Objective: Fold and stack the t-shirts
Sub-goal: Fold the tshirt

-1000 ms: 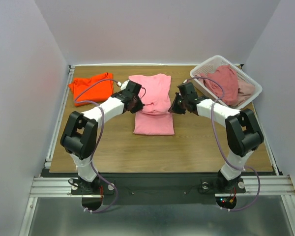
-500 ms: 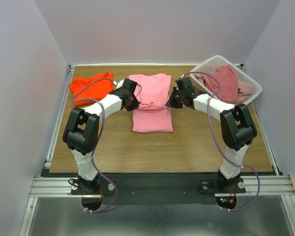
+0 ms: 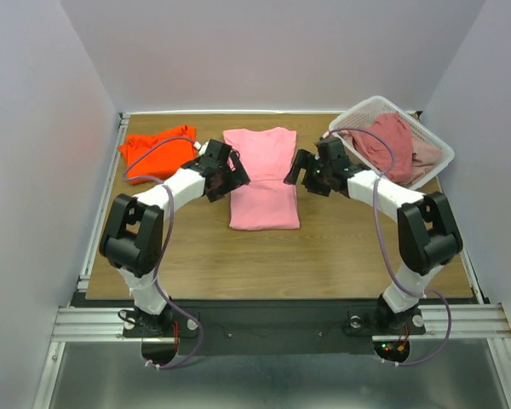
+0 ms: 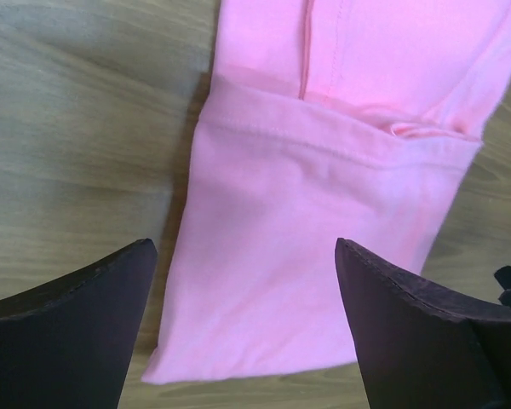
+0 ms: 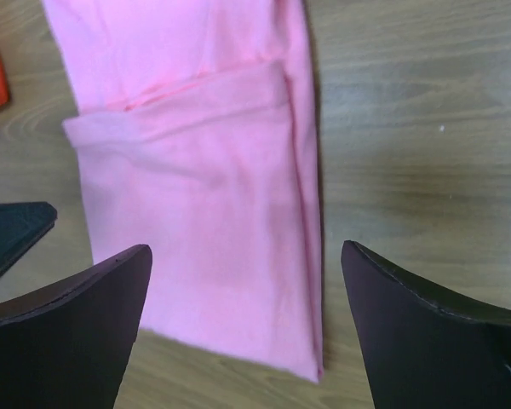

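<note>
A light pink t-shirt point(image 3: 261, 181) lies folded flat in the middle of the table, a narrow rectangle with its upper layer doubled over the lower. My left gripper point(image 3: 229, 176) hangs open just above its left edge, and in the left wrist view the pink t-shirt point(image 4: 324, 213) shows between the spread fingers point(image 4: 77, 332) of the left gripper point(image 4: 243, 341). My right gripper point(image 3: 301, 170) is open at the shirt's right edge, and the right gripper point(image 5: 247, 341) holds nothing over the pink t-shirt point(image 5: 204, 213). An orange t-shirt point(image 3: 157, 153) lies folded at the back left.
A white slatted basket point(image 3: 443, 159) stands at the back right, holding crumpled dusty rose and pale pink shirts point(image 3: 390, 143). The wooden table point(image 3: 196, 256) is walled in on three sides. A metal rail point(image 3: 98, 230) runs along its left edge.
Both grippers have opened and let go of the pink t-shirt. Its folded-over part now lies flat, and both arms have drawn slightly outward from it.
</note>
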Action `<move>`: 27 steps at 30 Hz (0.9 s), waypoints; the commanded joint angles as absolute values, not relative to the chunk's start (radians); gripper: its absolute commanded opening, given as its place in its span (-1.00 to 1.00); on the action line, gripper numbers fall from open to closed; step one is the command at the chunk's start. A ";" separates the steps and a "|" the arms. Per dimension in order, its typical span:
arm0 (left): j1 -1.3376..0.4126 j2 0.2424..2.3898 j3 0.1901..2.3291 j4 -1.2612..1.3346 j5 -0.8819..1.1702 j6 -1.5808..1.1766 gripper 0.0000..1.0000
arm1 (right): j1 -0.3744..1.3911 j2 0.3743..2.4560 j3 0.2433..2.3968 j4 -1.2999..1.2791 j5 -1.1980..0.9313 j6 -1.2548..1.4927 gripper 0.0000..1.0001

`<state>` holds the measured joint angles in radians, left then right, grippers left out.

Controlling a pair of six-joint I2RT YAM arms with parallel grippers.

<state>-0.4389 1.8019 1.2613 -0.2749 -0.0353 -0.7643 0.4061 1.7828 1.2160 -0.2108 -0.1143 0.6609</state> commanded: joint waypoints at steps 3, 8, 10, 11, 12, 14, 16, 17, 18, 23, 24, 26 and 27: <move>-0.443 1.553 0.999 -0.183 -0.006 -0.772 0.97 | 0.407 1.611 1.022 -0.180 -0.212 0.626 1.00; -0.451 1.499 0.800 -0.081 0.086 -0.793 0.97 | 0.411 1.499 0.849 -0.121 -0.281 0.647 1.00; -0.451 1.519 0.778 -0.046 0.115 -0.788 0.97 | 0.413 1.494 0.801 -0.069 -0.311 0.661 1.00; -0.451 1.528 0.766 -0.034 0.150 -0.785 0.97 | 0.417 1.500 0.793 -0.061 -0.322 0.664 0.96; -0.453 1.542 0.759 -0.008 0.166 -0.785 0.87 | 0.419 1.517 0.784 -0.046 -0.342 0.675 0.93; -0.453 1.552 0.738 0.008 0.198 -0.793 0.55 | 0.431 1.543 0.770 -0.014 -0.366 0.686 0.75; -0.454 1.555 0.720 0.038 0.206 -0.805 0.34 | 0.439 1.565 0.755 -0.009 -0.376 0.704 0.66; -0.453 1.555 0.698 0.047 0.207 -0.808 0.25 | 0.443 1.575 0.752 0.018 -0.377 0.707 0.57; -0.453 1.551 0.687 0.064 0.212 -0.813 0.06 | 0.446 1.597 0.749 0.028 -0.380 0.716 0.51; -0.453 1.560 0.663 0.092 0.224 -0.819 -0.72 | 0.449 1.637 0.755 0.041 -0.332 0.732 0.09; -0.453 1.565 0.664 0.091 0.224 -0.821 -0.84 | 0.449 1.641 0.756 0.041 -0.322 0.733 0.01; -0.453 1.580 0.667 0.089 0.236 -0.818 -1.00 | 0.449 1.649 0.753 0.041 -0.327 0.741 -0.26; -0.453 1.578 0.664 0.090 0.241 -0.818 -1.00 | 0.449 1.649 0.750 0.043 -0.339 0.741 -0.41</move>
<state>-0.4480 1.5574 0.6807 0.1040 0.2237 -0.8276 0.4400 1.6318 0.7563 0.0143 -0.3504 0.7300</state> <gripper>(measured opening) 0.033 0.372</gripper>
